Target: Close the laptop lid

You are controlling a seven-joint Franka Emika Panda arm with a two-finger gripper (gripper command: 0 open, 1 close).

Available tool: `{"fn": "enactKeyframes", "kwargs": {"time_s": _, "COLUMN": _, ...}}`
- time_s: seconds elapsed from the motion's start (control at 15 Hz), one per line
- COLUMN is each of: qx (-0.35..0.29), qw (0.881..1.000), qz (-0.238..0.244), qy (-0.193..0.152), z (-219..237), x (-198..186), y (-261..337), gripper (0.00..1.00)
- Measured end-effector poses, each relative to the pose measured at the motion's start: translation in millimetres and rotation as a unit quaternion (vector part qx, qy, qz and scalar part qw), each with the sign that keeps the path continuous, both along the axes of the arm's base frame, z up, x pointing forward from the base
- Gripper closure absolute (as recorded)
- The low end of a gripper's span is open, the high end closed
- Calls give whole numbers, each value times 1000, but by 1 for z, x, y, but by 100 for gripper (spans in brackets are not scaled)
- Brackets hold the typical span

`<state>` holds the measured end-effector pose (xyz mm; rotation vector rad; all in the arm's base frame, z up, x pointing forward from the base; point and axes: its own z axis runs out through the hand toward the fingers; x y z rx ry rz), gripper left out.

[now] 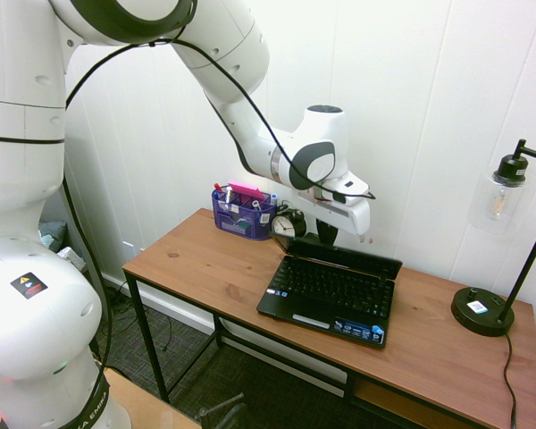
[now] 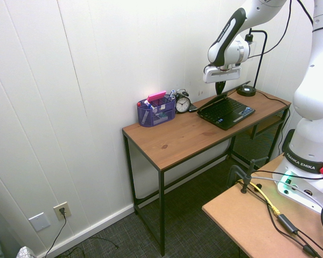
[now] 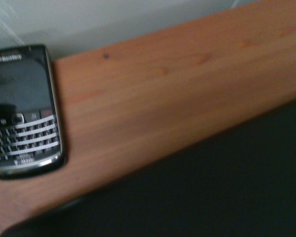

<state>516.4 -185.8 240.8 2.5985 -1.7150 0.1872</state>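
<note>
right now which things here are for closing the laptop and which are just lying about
For the job:
- laptop lid
- laptop base
- gripper

Just lying about:
- purple organizer
- alarm clock
- phone with keys
- desk lamp

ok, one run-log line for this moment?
lid: open, tilted back | gripper: shut, behind lid | phone: on desk behind laptop

Open laptop (image 1: 329, 290) on a wooden desk (image 1: 201, 259), robot hand (image 1: 326, 232) behind its lid (image 1: 344, 256), purple caddy (image 1: 243, 212) beside a clock (image 1: 288, 223), lamp (image 1: 482, 310) at right
</note>
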Motion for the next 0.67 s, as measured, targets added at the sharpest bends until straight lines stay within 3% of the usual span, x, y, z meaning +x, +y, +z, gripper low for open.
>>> {"fn": "enactKeyframes", "kwargs": {"time_s": 0.4, "qx": 22, "qw": 999, "qz": -23, "qy": 33, "z": -41, "x": -42, "y": 7, "gripper": 100}}
{"fn": "enactKeyframes", "kwargs": {"time_s": 0.67, "qx": 23, "qw": 999, "qz": -30, "qy": 21, "z": -43, "x": -48, "y": 4, "gripper": 100}}
